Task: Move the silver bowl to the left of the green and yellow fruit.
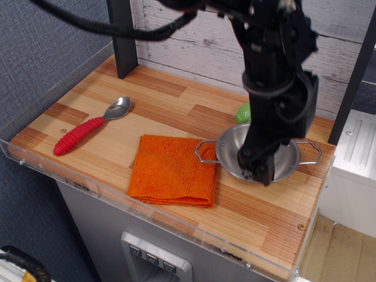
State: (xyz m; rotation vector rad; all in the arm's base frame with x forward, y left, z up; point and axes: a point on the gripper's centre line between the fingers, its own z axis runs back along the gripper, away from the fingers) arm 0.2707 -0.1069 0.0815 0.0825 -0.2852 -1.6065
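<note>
Polished steel, the silver bowl [232,151] looks light, stiff and slippery; it sits right of the orange cloth [173,169]. I take its rim. My gripper [257,173] is low over it; its opening I cannot tell.

orange cloth [172,171]: folded, mid-table | spoon [91,124]: red ribbed handle, lies left of cloth, apart | wooden table [164,100]

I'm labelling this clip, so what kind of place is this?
Probably a mock kitchen counter in a robot lab: wooden counter, silver bowl, spoon, orange cloth, and a toy corn.
</note>
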